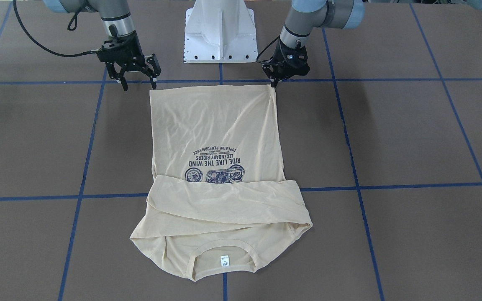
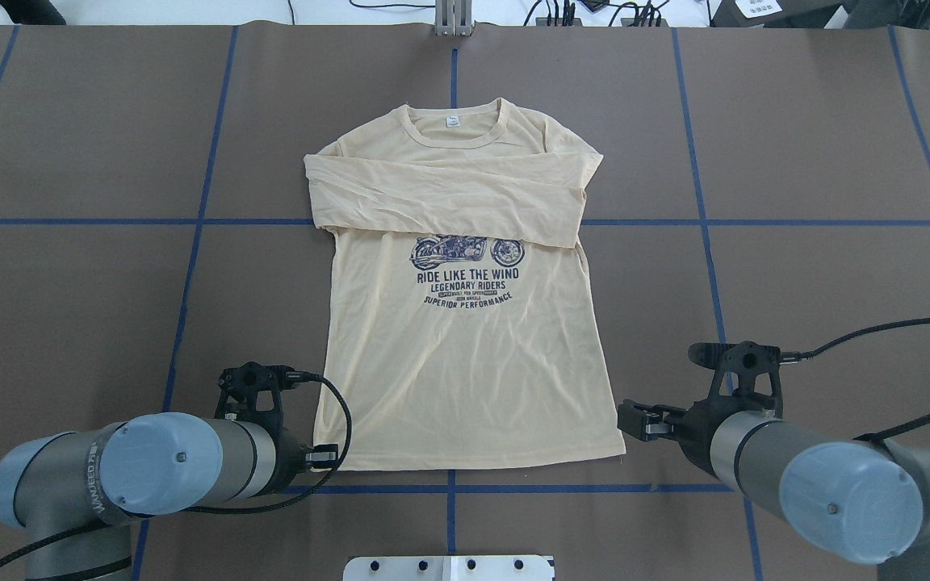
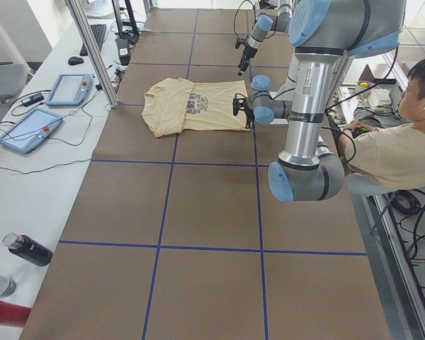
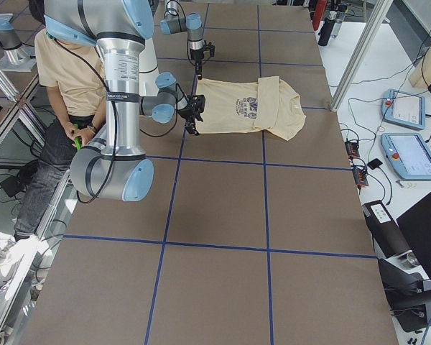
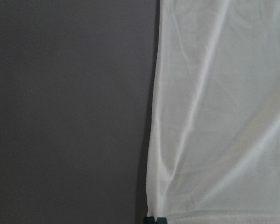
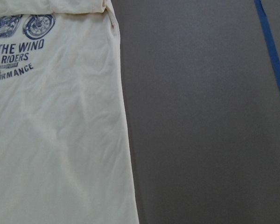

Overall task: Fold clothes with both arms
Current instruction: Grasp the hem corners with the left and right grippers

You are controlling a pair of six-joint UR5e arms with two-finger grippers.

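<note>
The cream-yellow long-sleeved T-shirt (image 1: 216,125) lies flat, print up, both sleeves folded across the chest (image 2: 449,194), collar and white label (image 1: 224,260) at the far end from me. My left gripper (image 1: 273,84) is at the hem corner on my left, its fingers closed to a point on the cloth; the left wrist view shows that corner (image 5: 224,116) with dark fingertips (image 5: 155,220) at it. My right gripper (image 1: 139,85) is open, fingers spread, just outside the other hem corner and not holding it. The right wrist view shows the shirt's side edge (image 6: 60,140) and no fingers.
The white pedestal base (image 1: 220,33) stands behind the hem, between the arms. Blue tape lines (image 1: 349,79) cross the brown table. A seated person (image 3: 404,134) is behind the robot. Tablets (image 3: 71,88) and bottles (image 3: 28,249) lie on the white side bench.
</note>
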